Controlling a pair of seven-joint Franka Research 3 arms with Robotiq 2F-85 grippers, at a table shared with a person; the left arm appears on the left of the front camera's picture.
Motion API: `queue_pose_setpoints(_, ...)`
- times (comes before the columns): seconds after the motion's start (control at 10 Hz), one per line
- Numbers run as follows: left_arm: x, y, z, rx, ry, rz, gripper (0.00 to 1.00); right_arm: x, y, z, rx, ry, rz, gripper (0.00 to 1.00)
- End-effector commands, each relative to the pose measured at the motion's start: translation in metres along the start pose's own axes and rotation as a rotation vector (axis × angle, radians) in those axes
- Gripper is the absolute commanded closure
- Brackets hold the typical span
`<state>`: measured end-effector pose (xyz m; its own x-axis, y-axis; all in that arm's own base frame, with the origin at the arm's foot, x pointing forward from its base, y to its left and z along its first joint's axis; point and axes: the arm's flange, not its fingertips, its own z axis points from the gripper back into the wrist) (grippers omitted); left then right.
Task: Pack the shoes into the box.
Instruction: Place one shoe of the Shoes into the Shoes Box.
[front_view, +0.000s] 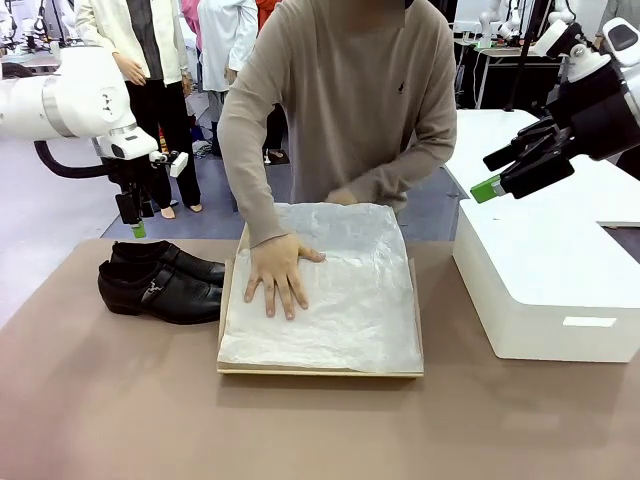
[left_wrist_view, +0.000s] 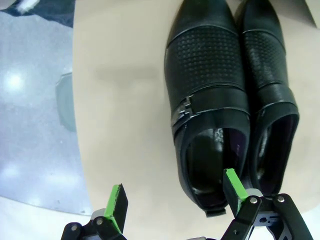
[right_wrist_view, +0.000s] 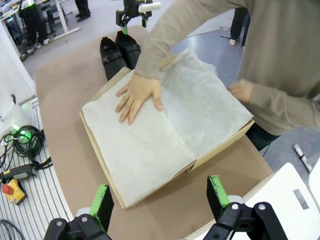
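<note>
The two glossy black shoes (front_view: 160, 280) lie side by side on the table's left part, toes toward the box. The tan box (front_view: 320, 372) lies in the middle, lined with white tissue paper (front_view: 340, 300). A person's hand (front_view: 275, 275) presses flat on the tissue. My left gripper (front_view: 135, 215) hangs open above the shoes' heel end. In the left wrist view the shoes (left_wrist_view: 207, 100) lie just beyond the open left gripper (left_wrist_view: 176, 197). My right gripper (front_view: 490, 172) is open, high at the right. From the right wrist, the right gripper (right_wrist_view: 160, 200) looks down on the box (right_wrist_view: 222, 146) and shoes (right_wrist_view: 120, 52).
A large white rounded box (front_view: 550, 290) stands on the table's right side, under my right arm. The person stands at the far edge, leaning over the tan box, the other hand (right_wrist_view: 240, 90) at its far rim. Bare brown table (front_view: 300, 430) runs along the front.
</note>
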<state>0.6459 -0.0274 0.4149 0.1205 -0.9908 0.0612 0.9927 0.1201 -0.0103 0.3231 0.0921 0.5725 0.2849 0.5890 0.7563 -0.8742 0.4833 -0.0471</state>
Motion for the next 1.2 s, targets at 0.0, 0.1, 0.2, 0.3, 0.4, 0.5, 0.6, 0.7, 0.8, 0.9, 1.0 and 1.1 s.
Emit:
queue_pose_setpoints(0.0,0.002,0.009,-0.001,0.004,0.028,0.012,0.00,0.001,-0.002,-0.001,0.013,-0.017,0.008,0.00)
queue_pose_setpoints(0.1,0.001,0.011,-0.004,-0.019,0.031,0.004,0.00,0.001,-0.002,-0.001,0.013,-0.017,0.008,0.00)
queue_pose_setpoints(0.2,0.001,0.003,-0.002,0.000,0.004,-0.001,0.00,0.001,-0.002,-0.001,0.013,-0.017,0.008,0.00)
queue_pose_setpoints(0.3,0.001,0.003,-0.002,0.000,0.004,-0.001,0.00,0.001,-0.002,-0.001,0.013,-0.017,0.008,0.00)
queue_pose_setpoints(0.4,0.001,0.003,-0.002,0.000,0.004,-0.001,0.00,0.001,-0.002,-0.001,0.013,-0.017,0.008,0.00)
queue_pose_setpoints(0.5,0.001,0.003,-0.002,0.000,0.004,-0.001,0.00,0.001,-0.002,-0.001,0.013,-0.017,0.008,0.00)
queue_pose_setpoints(0.6,0.003,0.005,-0.006,-0.006,0.004,-0.007,0.00,0.001,-0.002,-0.001,0.013,-0.017,0.008,0.00)
queue_pose_setpoints(0.7,0.002,0.009,-0.008,-0.004,0.014,-0.014,0.00,0.001,-0.002,-0.001,0.013,-0.017,0.008,0.00)
queue_pose_setpoints(0.8,0.001,0.015,-0.009,0.004,0.018,-0.018,0.00,0.001,-0.002,-0.001,0.013,-0.017,0.008,0.00)
queue_pose_setpoints(0.9,0.000,0.020,-0.010,0.007,0.023,-0.028,0.00,0.001,-0.002,-0.001,0.013,-0.017,0.008,0.00)
queue_pose_setpoints(1.0,-0.003,0.025,-0.011,0.004,0.032,-0.036,0.00,0.001,-0.002,-0.001,0.013,-0.017,0.008,0.00)
queue_pose_setpoints(1.1,-0.004,0.029,-0.012,0.000,0.033,-0.048,0.00,0.001,-0.002,-0.001,0.013,-0.017,0.008,0.00)
